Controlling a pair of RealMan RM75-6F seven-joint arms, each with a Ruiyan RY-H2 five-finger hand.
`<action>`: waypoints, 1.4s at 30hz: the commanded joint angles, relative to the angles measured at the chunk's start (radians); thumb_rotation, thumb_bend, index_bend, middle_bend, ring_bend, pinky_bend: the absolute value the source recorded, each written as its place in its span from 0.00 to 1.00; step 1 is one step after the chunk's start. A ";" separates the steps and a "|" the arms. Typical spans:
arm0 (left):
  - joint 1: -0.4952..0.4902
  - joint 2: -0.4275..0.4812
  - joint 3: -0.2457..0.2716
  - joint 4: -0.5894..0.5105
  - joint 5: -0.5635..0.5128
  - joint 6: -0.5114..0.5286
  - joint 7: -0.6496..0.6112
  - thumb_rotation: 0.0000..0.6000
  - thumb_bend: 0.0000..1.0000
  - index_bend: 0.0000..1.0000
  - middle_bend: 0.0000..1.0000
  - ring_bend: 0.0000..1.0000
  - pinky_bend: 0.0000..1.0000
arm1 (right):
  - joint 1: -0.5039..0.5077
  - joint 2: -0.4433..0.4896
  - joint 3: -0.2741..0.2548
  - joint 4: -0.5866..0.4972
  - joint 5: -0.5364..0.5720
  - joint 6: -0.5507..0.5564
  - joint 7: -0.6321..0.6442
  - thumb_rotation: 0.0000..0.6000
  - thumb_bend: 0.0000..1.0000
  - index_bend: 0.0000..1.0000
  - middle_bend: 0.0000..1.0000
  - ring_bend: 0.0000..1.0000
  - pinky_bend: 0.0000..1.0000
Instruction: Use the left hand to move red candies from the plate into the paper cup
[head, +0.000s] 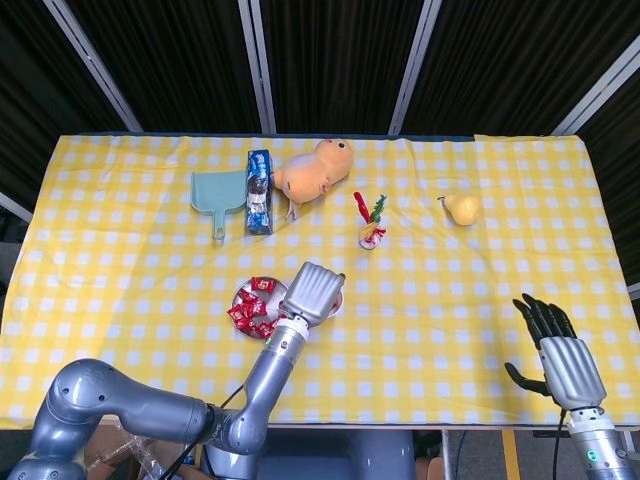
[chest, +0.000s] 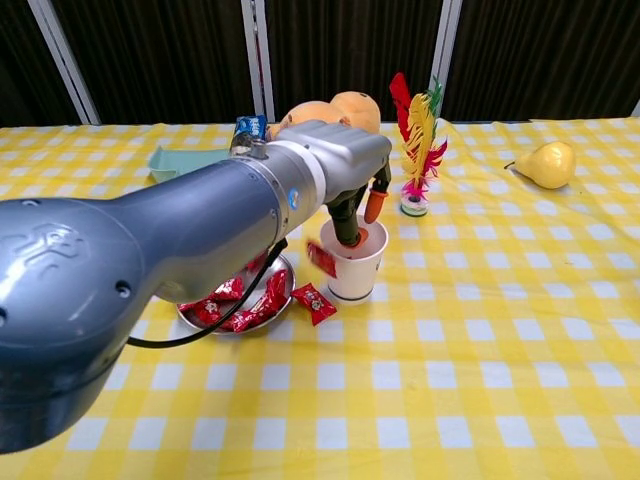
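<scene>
- the left robot hand (chest: 352, 180) hangs directly over the paper cup (chest: 353, 266), fingers pointing down into its mouth; in the head view the left robot hand (head: 316, 293) hides almost all of the cup.
- its fingers are loosely spread with orange tips, and i cannot tell whether anything is pinched between them.
- one red candy (chest: 321, 258) shows blurred at the cup's left rim, just below the hand; whether it touches the cup is unclear.
- the plate (chest: 281, 265) sits just left of the cup on the yellow checked surface (chest: 480, 380), with a heap of red candies (chest: 237, 305) in it; the head view shows the same heap (head: 252, 308).
- another loose candy (chest: 313, 302) lies on the cloth between plate and cup, near side.
- the right robot hand (head: 560, 352) rests at the near right edge of the surface, fingers apart and straight, holding nothing.
- on the far side: a teal dustpan (head: 217, 194), a blue packet (head: 259, 192), an orange plush toy (head: 314, 170), a feathered shuttlecock (chest: 417, 140) standing upright and a yellow pear (chest: 545, 163) far right.
</scene>
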 joint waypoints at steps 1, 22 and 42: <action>-0.007 -0.017 -0.001 0.018 0.009 -0.005 -0.013 1.00 0.37 0.44 0.49 0.83 0.92 | 0.001 0.000 0.001 0.000 0.002 -0.001 0.000 1.00 0.34 0.00 0.00 0.00 0.00; 0.078 0.081 0.040 -0.085 0.061 0.052 -0.067 1.00 0.28 0.36 0.38 0.82 0.92 | -0.001 -0.002 -0.001 0.003 -0.003 0.003 -0.007 1.00 0.34 0.00 0.00 0.00 0.00; 0.390 0.400 0.313 -0.374 0.362 0.264 -0.285 1.00 0.19 0.29 0.40 0.79 0.90 | -0.003 -0.008 0.000 0.009 0.000 0.008 -0.030 1.00 0.34 0.00 0.00 0.00 0.00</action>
